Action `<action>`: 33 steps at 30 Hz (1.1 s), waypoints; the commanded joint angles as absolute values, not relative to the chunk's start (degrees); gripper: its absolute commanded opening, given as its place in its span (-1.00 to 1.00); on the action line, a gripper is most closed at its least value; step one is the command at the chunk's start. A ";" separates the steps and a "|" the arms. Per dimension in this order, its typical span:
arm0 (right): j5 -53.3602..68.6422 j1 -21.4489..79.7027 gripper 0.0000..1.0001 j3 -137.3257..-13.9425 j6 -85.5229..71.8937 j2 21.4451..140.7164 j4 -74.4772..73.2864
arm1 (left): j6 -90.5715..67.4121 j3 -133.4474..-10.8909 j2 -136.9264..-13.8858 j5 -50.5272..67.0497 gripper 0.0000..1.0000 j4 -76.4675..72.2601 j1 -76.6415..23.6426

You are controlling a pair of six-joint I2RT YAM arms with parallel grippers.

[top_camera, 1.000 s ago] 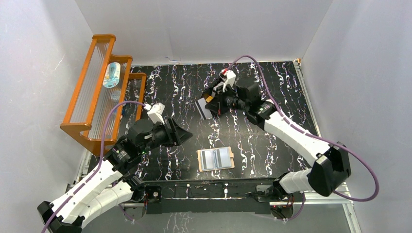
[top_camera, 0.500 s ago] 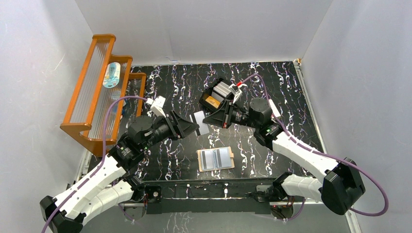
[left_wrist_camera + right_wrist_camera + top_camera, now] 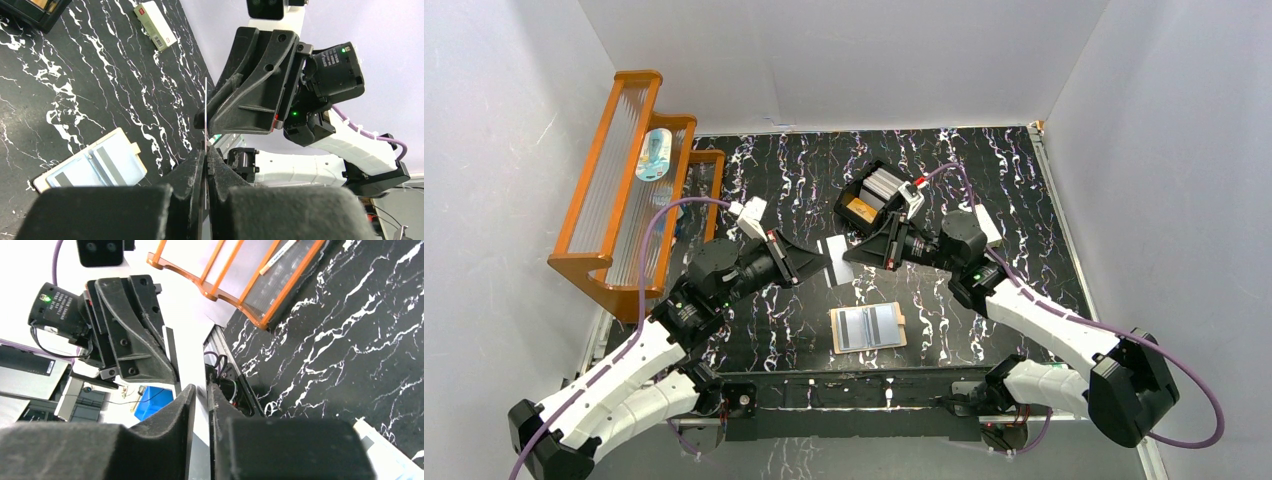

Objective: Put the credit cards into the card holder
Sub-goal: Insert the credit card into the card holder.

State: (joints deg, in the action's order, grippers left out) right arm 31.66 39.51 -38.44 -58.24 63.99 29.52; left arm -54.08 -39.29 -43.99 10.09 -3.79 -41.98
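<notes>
Mid-frame, the card (image 3: 836, 247) was pinched by left hand (image 3: 823, 263) while right hand (image 3: 850, 253) was letting go; release was best delayed until one grip was sure.

Both arms are facing each other tip to tip ahead of their bases. The left arm (image 3: 624, 365) is bending out to an elbow at the near left, its forearm angling forward and to the right. The left gripper (image 3: 814, 262) is pointing right, fingers pressing almost together on one edge of a pale card (image 3: 836, 247). The right arm (image 3: 1044, 315) is mirroring it, elbow jutting at the near right and forearm slanting forward and to the left. The right gripper (image 3: 857, 250) is letting go of the card's opposite edge, jaws only a narrow slit apart. The two sets of fingertips are sitting just beside each other, the card bridging them.
</notes>
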 commanded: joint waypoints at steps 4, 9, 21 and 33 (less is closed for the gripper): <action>25.27 39.87 -0.12 -39.98 -49.51 58.11 13.82 | -54.72 -37.94 -45.14 12.12 -1.00 -5.00 -42.19; 19.33 39.84 0.08 -37.98 -44.95 54.83 2.18 | -56.98 -35.08 -47.94 14.41 -1.00 -5.85 -42.23; 6.90 39.84 0.06 -32.50 -42.87 57.28 -14.78 | -67.41 -26.14 -63.44 21.53 -1.00 -23.71 -43.83; 5.79 39.87 -0.11 -27.30 -42.02 63.93 -11.04 | -67.01 -25.64 -80.64 22.51 -1.00 -33.62 -46.44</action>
